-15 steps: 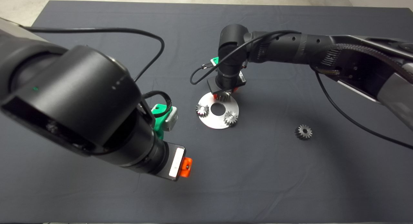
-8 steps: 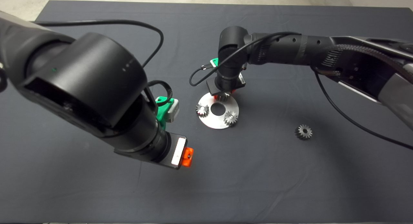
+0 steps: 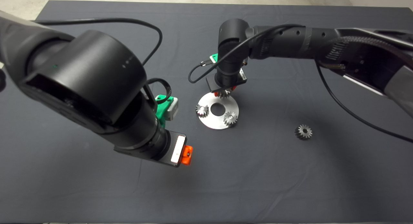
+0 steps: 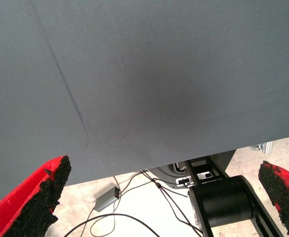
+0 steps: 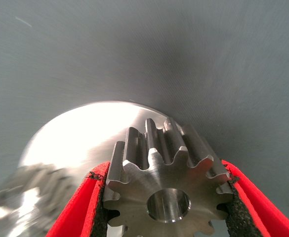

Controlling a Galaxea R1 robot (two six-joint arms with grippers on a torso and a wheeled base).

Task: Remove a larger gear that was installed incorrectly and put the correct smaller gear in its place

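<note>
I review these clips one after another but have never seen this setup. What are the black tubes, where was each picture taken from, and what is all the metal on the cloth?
The black tubes are two robot arms over a table with a dark mat. The wide picture looks down from above. The other two come from cameras on the wrists, looking out between each gripper's red fingers.

On the mat lies a round silver plate with a centre hole, carrying two small silver gears. Away from it, alone on the mat, lies a darker gear.

The right gripper is at the plate's far edge, and its wrist view shows its fingers closed on a steel gear with a centre hole, above the plate. The left gripper is open with nothing in it, off to the left of the plate.
</note>
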